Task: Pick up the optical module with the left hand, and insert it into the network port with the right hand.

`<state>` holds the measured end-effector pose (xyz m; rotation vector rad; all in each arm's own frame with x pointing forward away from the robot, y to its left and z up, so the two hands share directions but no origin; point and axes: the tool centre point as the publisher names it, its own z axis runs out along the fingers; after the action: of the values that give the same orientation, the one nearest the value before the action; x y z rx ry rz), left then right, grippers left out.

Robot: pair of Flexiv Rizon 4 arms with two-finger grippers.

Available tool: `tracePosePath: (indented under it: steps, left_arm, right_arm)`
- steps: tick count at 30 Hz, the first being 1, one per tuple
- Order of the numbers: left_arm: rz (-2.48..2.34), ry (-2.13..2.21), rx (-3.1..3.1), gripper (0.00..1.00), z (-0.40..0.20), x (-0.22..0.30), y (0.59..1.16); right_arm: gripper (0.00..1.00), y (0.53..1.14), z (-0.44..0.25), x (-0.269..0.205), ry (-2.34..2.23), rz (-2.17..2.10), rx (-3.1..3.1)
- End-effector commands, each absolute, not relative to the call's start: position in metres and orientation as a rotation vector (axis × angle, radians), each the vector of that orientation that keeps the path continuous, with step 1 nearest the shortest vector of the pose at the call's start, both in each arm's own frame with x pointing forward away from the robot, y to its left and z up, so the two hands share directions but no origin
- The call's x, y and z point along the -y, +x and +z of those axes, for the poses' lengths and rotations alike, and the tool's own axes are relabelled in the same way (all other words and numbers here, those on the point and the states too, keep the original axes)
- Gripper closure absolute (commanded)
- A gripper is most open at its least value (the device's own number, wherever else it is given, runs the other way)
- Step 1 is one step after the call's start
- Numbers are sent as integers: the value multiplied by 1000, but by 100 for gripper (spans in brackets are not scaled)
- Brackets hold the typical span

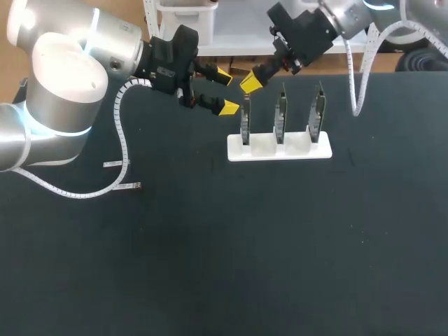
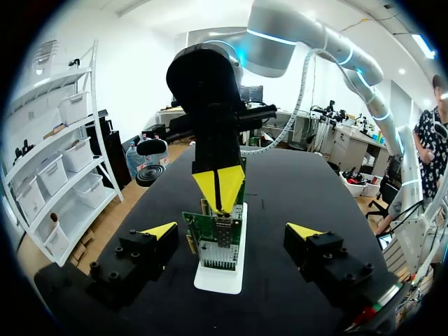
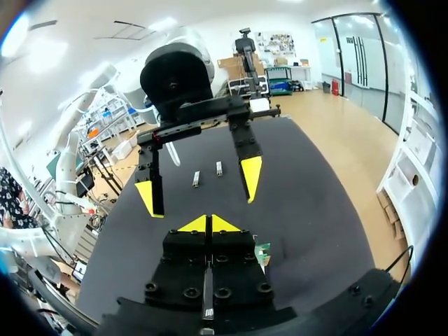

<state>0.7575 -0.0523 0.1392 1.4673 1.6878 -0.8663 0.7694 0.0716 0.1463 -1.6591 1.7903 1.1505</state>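
Head view: my left gripper [image 1: 225, 92] gapes empty beside the rack [image 1: 280, 151]; my right gripper [image 1: 250, 82] is pinched shut atop the rack's end card [image 1: 245, 123], module likely seated in its port [image 2: 222, 228]; moving away remains.

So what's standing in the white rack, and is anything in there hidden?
Three green boards stand upright in the white rack. The right gripper, shut, covers the top edge of the leftmost board, so anything held against it cannot be seen.

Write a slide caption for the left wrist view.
Open left gripper faces the white rack while the shut right gripper hovers at the nearest green card.
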Motion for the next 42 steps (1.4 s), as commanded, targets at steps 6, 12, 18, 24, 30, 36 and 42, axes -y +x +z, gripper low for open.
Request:
tracePosePath:
  steps: [6,12,18,24,30,36,42]
  left_arm:
    - [-867,1471,-1692,0,139,53,759]
    - [-867,1471,-1692,0,139,53,759]
    - [-867,1471,-1692,0,139,53,759]
    - [-867,1471,-1692,0,139,53,759]
    - [-867,1471,-1692,0,139,53,759]
    - [-867,1471,-1692,0,139,53,759]
    - [-867,1471,-1692,0,139,53,759]
  right_arm:
    - [100,768,166,-61,-1581,1183,-1692]
    - [100,767,178,-53,-1582,1149,-1674]
    - [100,758,185,-18,-1591,1131,-1691]
    - [100,754,189,19,-1557,1149,-1726]
    - [100,751,183,34,-1537,1218,-1741]
    - [100,752,177,37,-1577,1172,-1766]
    - [100,755,173,39,-1621,1086,-1803]
